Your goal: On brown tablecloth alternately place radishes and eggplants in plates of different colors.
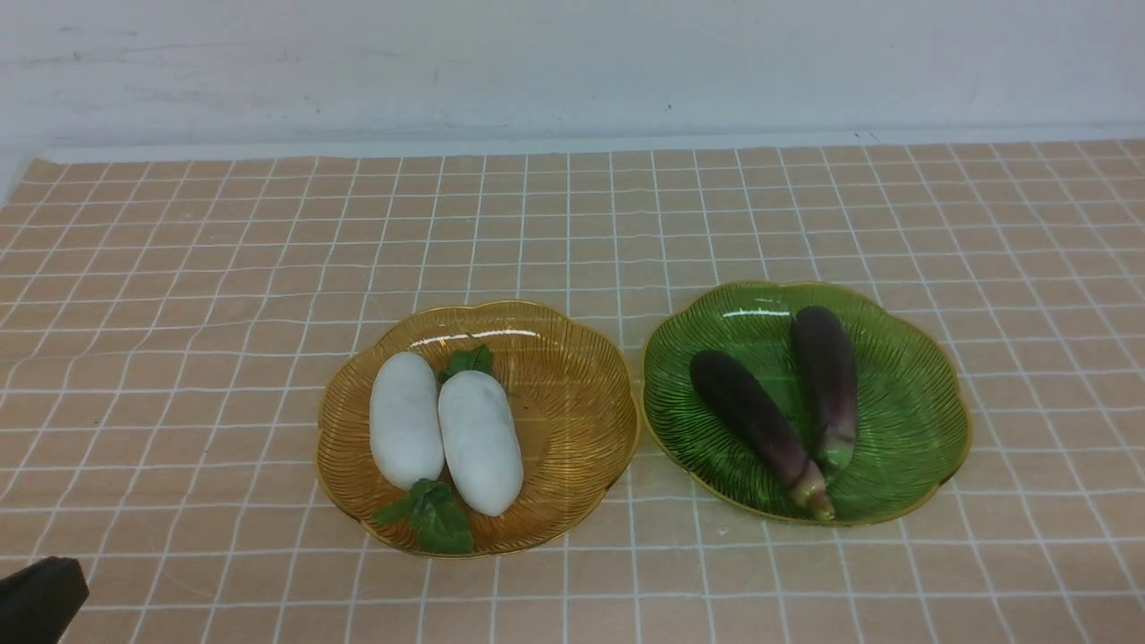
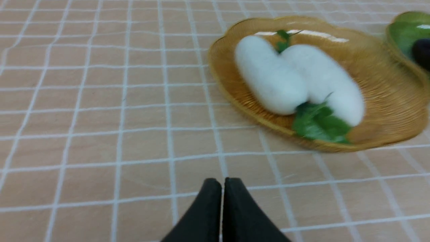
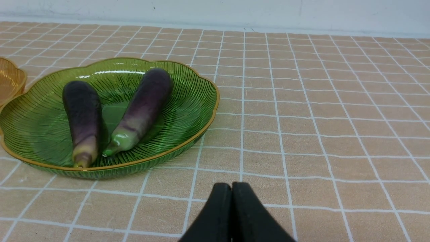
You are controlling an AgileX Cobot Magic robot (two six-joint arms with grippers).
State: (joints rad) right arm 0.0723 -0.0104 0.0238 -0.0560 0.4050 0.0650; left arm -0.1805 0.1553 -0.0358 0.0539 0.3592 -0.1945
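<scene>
**Radishes share the amber plate, eggplants share the green one**

Radishes, two smooth white oblong ones with small tufts of green leaves, lie side by side and touching in the ribbed amber-yellow glass plate (image 1: 572, 420) with its scalloped gold rim. The left radish (image 1: 406, 419) has its leaves toward the near rim; the right radish (image 1: 480, 440) has its leaves toward the far side. The pair sits a little left of the middle of that plate.

Just beside it, to the right, stands the ribbed green glass plate (image 1: 912, 402) of the same flower shape; the two rims are very close, and whether they touch cannot be told. In it lie two slim dark purple eggplants with pale greenish stem tips. The left eggplant (image 1: 756, 416) runs on a slant with its stem at the near rim, and the right eggplant (image 1: 827, 376) lies more nearly straight, its stem end close to the other's near end.

Both plates rest on the light tan-brown tablecloth (image 1: 179, 313) gridded with thin white lines.

The left gripper (image 2: 222, 188) hangs over bare cloth near the amber plate, its black jaws pressed together on nothing; the left wrist view is blurred. The right gripper (image 3: 231, 191) hangs over bare cloth near the green plate, jaws likewise together and holding nothing.
</scene>
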